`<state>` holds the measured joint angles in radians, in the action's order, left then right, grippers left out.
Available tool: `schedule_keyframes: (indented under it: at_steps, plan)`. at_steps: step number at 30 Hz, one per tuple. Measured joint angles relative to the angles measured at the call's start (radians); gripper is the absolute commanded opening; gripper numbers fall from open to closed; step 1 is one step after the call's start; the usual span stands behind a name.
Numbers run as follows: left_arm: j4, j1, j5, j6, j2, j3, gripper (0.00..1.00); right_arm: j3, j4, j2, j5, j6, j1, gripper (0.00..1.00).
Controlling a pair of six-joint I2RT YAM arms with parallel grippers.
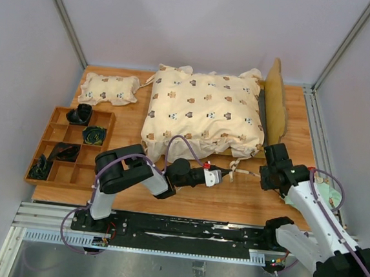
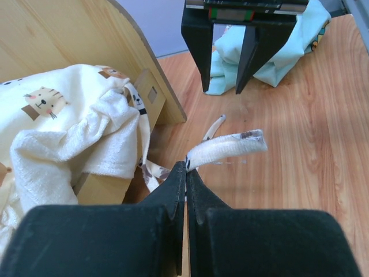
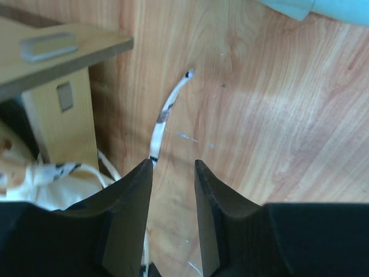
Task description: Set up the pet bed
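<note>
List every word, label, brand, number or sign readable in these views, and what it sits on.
None can be read in any view.
The quilt and the small pillow bear only animal-face prints, no letters.
The red mark on the left tool is too small to read.

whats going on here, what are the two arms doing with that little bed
Both arms are working at the near corner of the pet bed, which has the bear-print quilt lying on it. The left gripper is shut on a fabric tie hanging off the quilt. The right gripper faces it, open, low over the table. A thin tie lies beside one of its fingers, not gripped.
</note>
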<state>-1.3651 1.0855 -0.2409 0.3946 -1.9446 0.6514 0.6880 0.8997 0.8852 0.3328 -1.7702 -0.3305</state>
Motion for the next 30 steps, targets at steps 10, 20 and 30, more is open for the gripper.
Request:
schedule_keyframes:
  at_steps: [10,20,30]
  plan:
    - [-0.026,-0.009,-0.004,0.0,-0.036,0.004,0.0,-0.058,-0.17,0.156,-0.144,-0.033,0.109,0.34]
    - [-0.026,-0.011,-0.003,0.003,-0.044,0.005,0.0,-0.063,-0.282,0.348,-0.196,-0.09,0.109,0.35]
    - [-0.025,-0.011,-0.004,0.005,-0.044,0.018,0.0,-0.063,-0.328,0.411,-0.194,-0.127,0.112,0.36]
